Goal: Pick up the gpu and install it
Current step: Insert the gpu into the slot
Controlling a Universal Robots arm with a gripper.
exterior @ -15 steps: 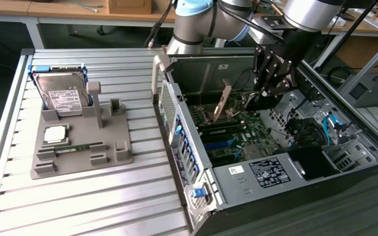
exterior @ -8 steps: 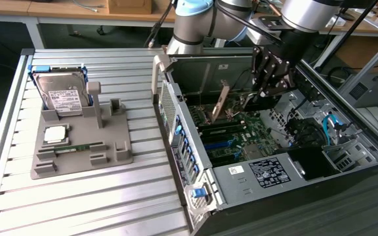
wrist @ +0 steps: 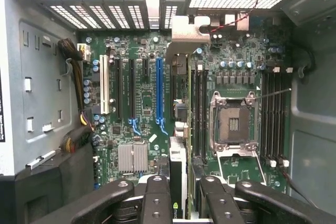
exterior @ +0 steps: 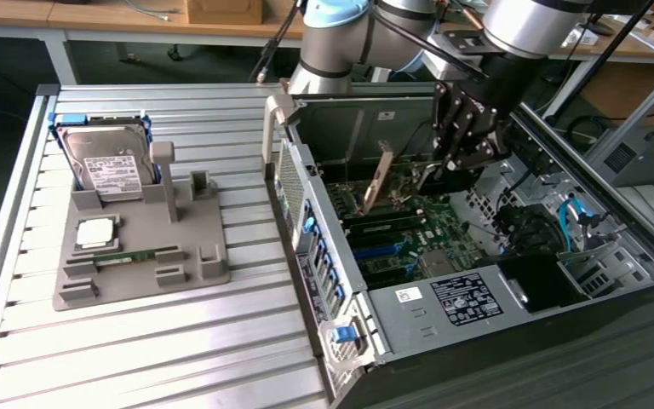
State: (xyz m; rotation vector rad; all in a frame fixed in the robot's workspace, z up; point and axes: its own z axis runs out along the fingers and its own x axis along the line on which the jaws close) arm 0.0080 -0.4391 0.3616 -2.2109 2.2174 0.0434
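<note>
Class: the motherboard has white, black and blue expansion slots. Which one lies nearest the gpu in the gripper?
A black slot: it alone runs right beside the gpu; the blue slot, other black slots and white slot lie farther off.

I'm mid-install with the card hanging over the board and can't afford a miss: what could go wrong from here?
The gpu, held edge-on in the gripper, seems offset from the blue slot; it may land on the motherboard instead. Its metal bracket sits near the red-and-black wire and could snag it.
</note>
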